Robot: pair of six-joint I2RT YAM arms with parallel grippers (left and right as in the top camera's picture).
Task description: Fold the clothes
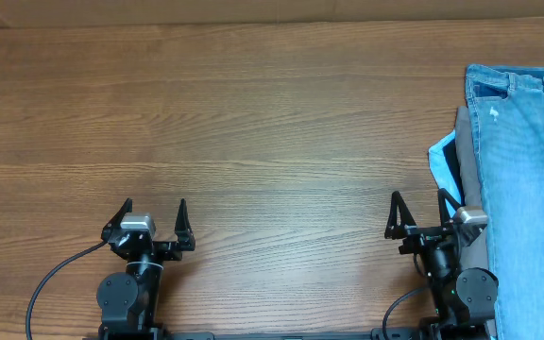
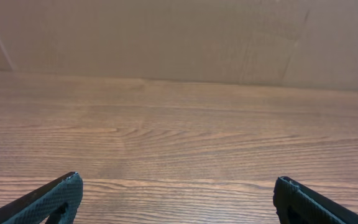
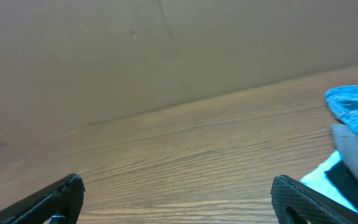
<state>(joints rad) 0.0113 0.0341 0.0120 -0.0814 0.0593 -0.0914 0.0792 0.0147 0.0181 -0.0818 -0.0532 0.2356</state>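
Currently, the long light-blue denim jeans point(image 1: 527, 189) are seen laid flat at the right edge of the brown wooden table point(image 1: 253, 123), stacked over grey trousers point(image 1: 468, 161) and a bright blue garment point(image 1: 442, 156). The left gripper point(image 1: 154, 206) and right gripper point(image 1: 420, 198) are held released and empty, the right one just beside the pile.

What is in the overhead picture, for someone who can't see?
Light-blue jeans lie over a grey garment and a bright blue one at the wooden table's right side. The left gripper and right gripper sit open, empty.
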